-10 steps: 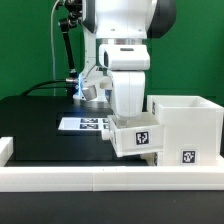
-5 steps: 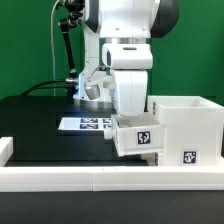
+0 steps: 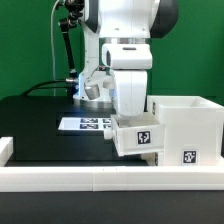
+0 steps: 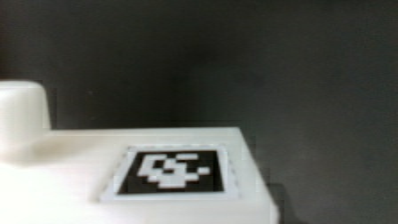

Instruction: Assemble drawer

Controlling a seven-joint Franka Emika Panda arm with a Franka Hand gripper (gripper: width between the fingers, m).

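A shallow white tray (image 3: 136, 136) with a square marker tag on its front hangs a little above the table, right against the exterior view's left side of the tall white housing (image 3: 186, 122). My gripper (image 3: 128, 117) reaches down into the tray from above. The white hand and the tray wall hide its fingers. In the wrist view the tray's white surface and its tag (image 4: 173, 170) fill the near part, with black table beyond. A white rounded piece (image 4: 18, 118) stands at one edge. A second tray is out of view.
The marker board (image 3: 84, 124) lies flat on the black table behind the tray. A low white rail (image 3: 100, 178) runs along the front edge. A black stand with a lamp (image 3: 68, 45) rises at the back.
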